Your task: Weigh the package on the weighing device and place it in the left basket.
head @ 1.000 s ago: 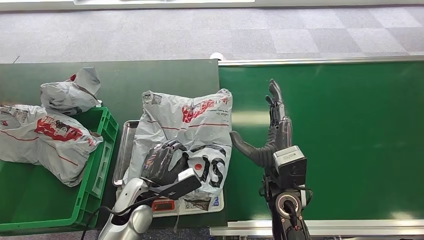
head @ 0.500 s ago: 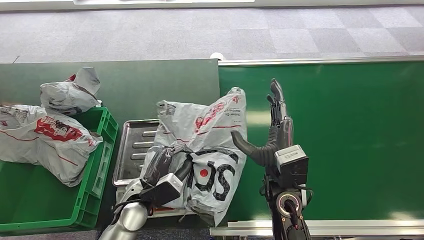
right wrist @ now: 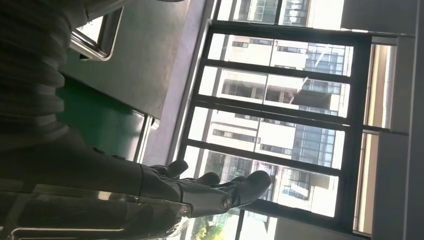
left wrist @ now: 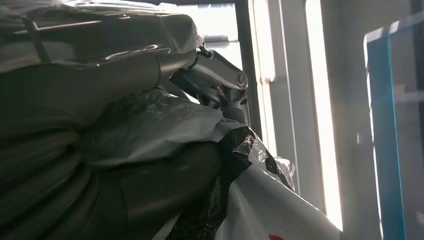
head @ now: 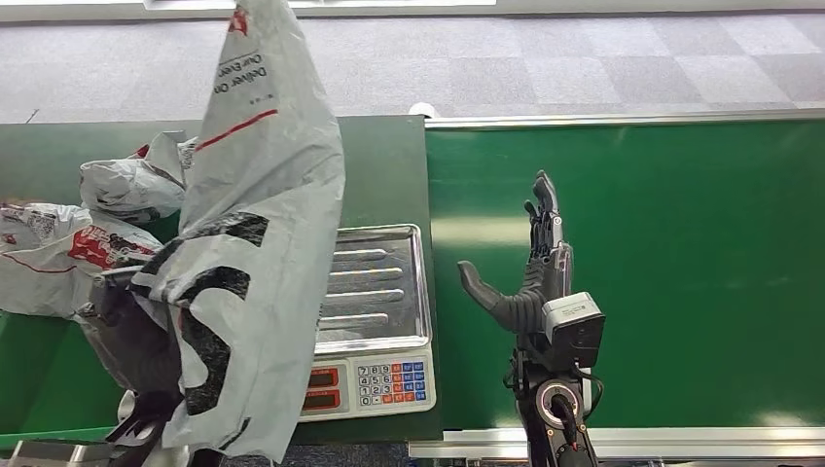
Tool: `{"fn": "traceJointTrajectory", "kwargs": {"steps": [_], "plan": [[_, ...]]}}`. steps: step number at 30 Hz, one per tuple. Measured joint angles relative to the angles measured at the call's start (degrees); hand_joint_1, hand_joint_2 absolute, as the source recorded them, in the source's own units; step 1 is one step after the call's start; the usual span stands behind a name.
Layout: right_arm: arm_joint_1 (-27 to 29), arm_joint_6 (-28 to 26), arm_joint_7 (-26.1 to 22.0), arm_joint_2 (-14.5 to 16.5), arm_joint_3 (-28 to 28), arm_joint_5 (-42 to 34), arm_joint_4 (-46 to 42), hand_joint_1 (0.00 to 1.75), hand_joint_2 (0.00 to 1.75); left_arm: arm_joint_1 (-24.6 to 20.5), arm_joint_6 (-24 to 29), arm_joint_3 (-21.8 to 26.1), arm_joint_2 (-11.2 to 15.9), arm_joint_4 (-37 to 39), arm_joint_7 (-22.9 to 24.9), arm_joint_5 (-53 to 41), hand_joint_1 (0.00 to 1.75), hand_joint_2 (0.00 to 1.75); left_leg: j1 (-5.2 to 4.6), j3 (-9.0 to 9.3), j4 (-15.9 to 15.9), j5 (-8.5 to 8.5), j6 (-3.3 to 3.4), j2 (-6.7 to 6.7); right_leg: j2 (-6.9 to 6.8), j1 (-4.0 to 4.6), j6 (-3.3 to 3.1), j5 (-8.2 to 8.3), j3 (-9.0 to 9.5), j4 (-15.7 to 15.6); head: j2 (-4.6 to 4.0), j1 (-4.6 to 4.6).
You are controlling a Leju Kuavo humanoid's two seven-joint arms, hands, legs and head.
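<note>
The left hand (head: 136,341) was low at the left of the head view, its dark fingers closed into the lower part of the grey package (head: 248,243) and gripping it. The package hung lifted clear of the scale (head: 375,321), its plastic stretching up tall, red and black print showing on the folds. Its bulk hung over the right edge of the green basket (head: 49,389) and the strip of tabletop (head: 379,175) beside the scale. In the left wrist view the hand (left wrist: 100,150) was wrapped tightly in crumpled film, the package (left wrist: 265,205) bunching out past the fingers.

The scale's steel tray (head: 375,287) lay bare, with the red display and coloured keypad (head: 394,382) at its front edge.

The right hand (head: 530,263) stood over the green conveyor belt (head: 681,272), just to the right of the scale and apart from it. Its palm was turned on edge, the fingers held straight and together pointing away from the robot, the thumb spread out toward the scale. It held nothing. The right wrist view showed the same flat pose, with fingers (right wrist: 235,192) extended against bright windows.

Two more grey packages lay at the left: one (head: 68,268) resting in the basket, another (head: 131,185) on the tabletop just behind it.
</note>
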Motion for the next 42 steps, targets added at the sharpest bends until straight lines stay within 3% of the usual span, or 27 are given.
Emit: {"fn": "traceJointTrajectory", "kwargs": {"steps": [9,17,20,24,26,32,42], "plan": [[0.56,-0.85,-0.29,0.02,-0.70,-0.72,1.40,0.00,1.75,0.01,21.21,8.92,2.48,-3.45,0.00,-5.56,1.75,1.75,0.00,0.00,0.00,0.00,-0.01,0.00,0.00,0.00,0.00,-0.01,-0.01,0.00,0.00,-0.01],[0.84,-1.21,-0.60,0.08,-1.31,-1.06,2.11,0.00,1.75,0.11,22.59,14.79,3.42,-4.44,0.00,-2.76,1.71,1.75,0.00,0.00,0.00,0.00,0.00,0.01,0.00,0.00,-0.01,-0.01,0.01,0.00,0.00,-0.01],[0.84,-1.62,-0.46,0.21,-1.54,-0.99,2.32,0.00,1.75,0.08,22.59,18.62,2.34,-5.74,0.00,-5.38,1.43,1.75,0.00,0.01,0.00,0.00,0.00,0.00,0.00,0.00,-0.01,-0.01,0.00,0.00,0.00,-0.01],[1.18,-2.40,0.31,0.43,-1.90,-0.25,2.14,0.00,1.75,-2.17,22.59,26.71,-2.08,-5.25,0.00,-24.94,0.41,1.75,0.00,0.01,0.00,0.00,0.00,-0.01,-0.04,0.00,0.00,-0.01,-0.01,0.00,0.00,0.00],[1.64,-2.76,0.55,0.44,-2.02,0.07,1.81,0.00,1.75,-4.11,22.59,30.82,-4.77,-4.10,0.00,-33.74,0.15,1.75,0.00,0.01,0.00,0.00,0.00,0.01,-0.03,0.00,0.00,0.00,0.00,0.00,0.00,0.01],[2.84,-3.60,1.09,0.44,-2.41,0.81,1.27,0.00,1.75,-7.47,22.61,37.97,-9.07,-0.35,0.14,-39.07,0.00,1.75,0.00,0.04,0.00,0.00,0.00,0.01,0.01,0.00,0.00,0.01,-0.01,0.00,0.00,0.00],[3.41,-3.83,1.13,0.44,-2.97,1.24,0.82,0.00,1.75,-8.47,22.61,40.10,-10.89,3.58,0.22,-35.68,0.00,1.75,0.00,0.03,0.00,0.00,0.00,0.02,0.01,0.00,0.00,0.00,0.00,0.00,0.00,0.00]]}}
